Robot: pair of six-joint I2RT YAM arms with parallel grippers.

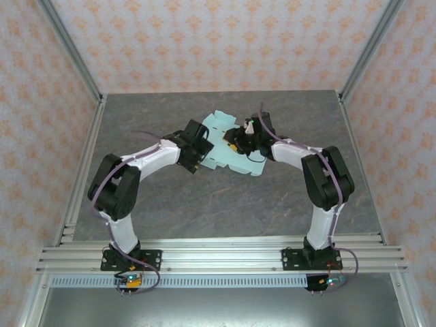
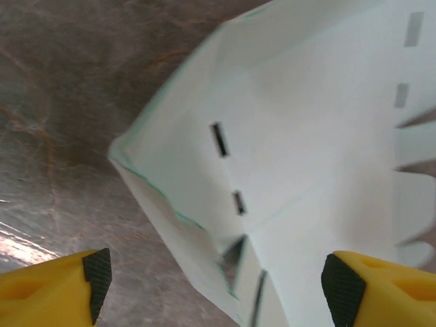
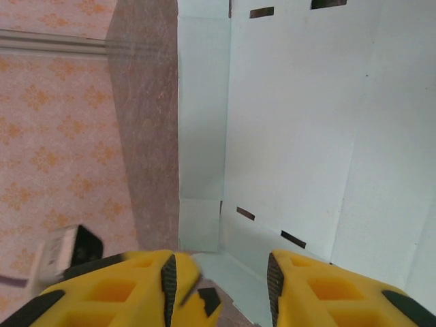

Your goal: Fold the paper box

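From above, the box [image 1: 219, 125] is a mostly flat die-cut sheet in the far middle of the table [image 1: 170, 197]. The left gripper [image 1: 193, 158] is at its left edge and the right gripper [image 1: 244, 139] is over its right part. In the left wrist view, the left gripper [image 2: 216, 283] is spread wide and grasps nothing. It straddles a corner of the box [image 2: 306, 136], where one side panel tilts up along its crease, and the slots are unfilled. In the right wrist view, the right gripper [image 3: 219, 283] also has its jaws apart, with a near flap lying loose between them, and the rest of the box [image 3: 300, 122] is flat. I judge the fold barely begun: at most one wall is part-raised, and raising the others and tucking every tab is still to do.
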